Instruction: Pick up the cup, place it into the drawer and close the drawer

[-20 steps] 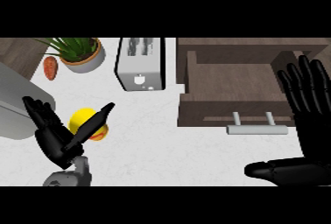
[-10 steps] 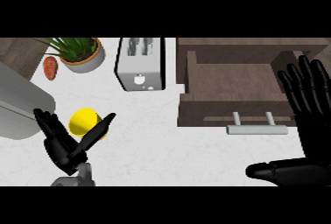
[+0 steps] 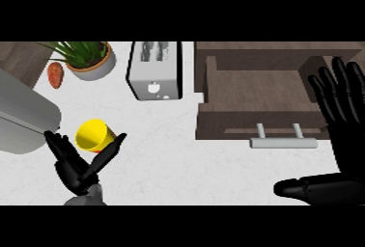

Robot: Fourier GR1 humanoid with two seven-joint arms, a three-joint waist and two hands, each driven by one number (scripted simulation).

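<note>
At lower left, my left hand (image 3: 80,164) stands spread on the near side of the cup (image 3: 95,136); I should curl round it squarely before lifting toward the drawer (image 3: 257,99).

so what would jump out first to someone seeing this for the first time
The bright yellow cup at the left of the white counter, tilted, with the left hand open just below it, fingers spread on either side. Next, the open brown drawer at the upper right with its pale handle, and the right hand open over its right edge. A toaster and a potted plant sit along the back.
</note>
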